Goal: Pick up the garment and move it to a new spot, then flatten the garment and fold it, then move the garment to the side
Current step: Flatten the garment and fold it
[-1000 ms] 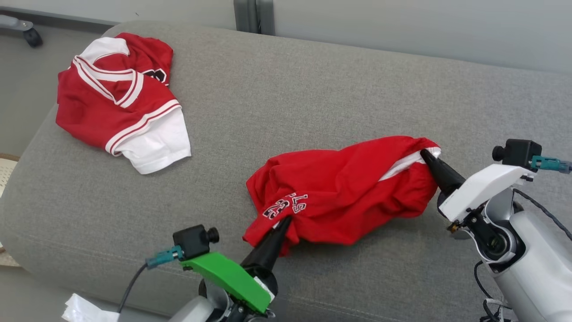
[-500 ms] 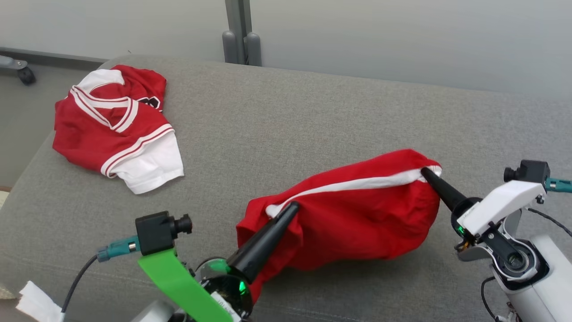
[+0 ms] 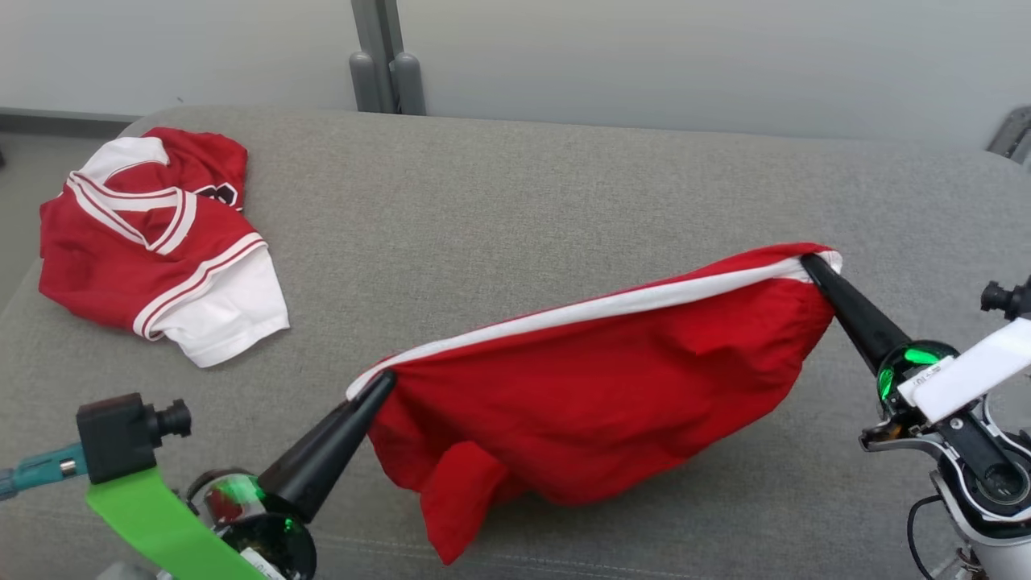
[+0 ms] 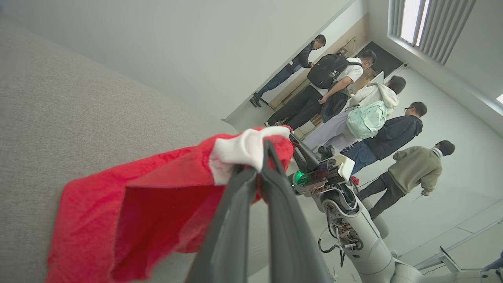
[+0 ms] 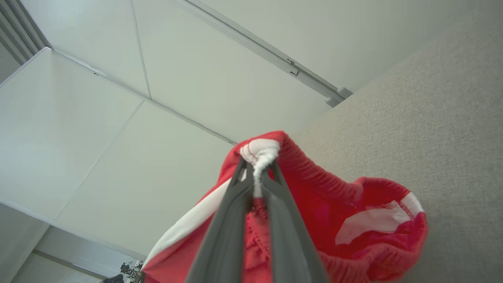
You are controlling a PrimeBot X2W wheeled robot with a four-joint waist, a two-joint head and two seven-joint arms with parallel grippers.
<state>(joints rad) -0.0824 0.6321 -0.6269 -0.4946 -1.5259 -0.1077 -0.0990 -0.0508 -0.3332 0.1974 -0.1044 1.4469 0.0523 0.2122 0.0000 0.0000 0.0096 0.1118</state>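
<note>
Red shorts [image 3: 596, 395] were recorded lifted over the right front part of the grey sofa seat [image 3: 499, 185], stretched between both arms along the white side stripe [image 3: 596, 306], with the lower folds and one leg hanging down to, or just above, the upholstery; which of the two could not be told. The left gripper [image 3: 385, 380] was noted closed tight on the stripe's near end and the right gripper [image 3: 808, 262] closed tight on its far end, each with only a small pinch of cloth between the fingers. The fabric was judged light, thin, soft and fairly slippery. It sagged freely under its own weight, so little force is needed, but a shallow pinch could slip. The hemmed or banded edges and corners were judged the best places to take hold, since single layers can be separated there. A red-and-white jersey [image 3: 137, 250] was noted lying crumpled at the seat's far left, well apart. From the head view the full span and droop of the garment were read. From the left wrist view the white cloth bunched over the fingertips was confirmed, along with the other arm [image 4: 346, 220] and several people [image 4: 377, 118] standing beyond it. From the right wrist view a ribbed, gathered band [image 5: 322, 181] was made out beside the pinch.
</note>
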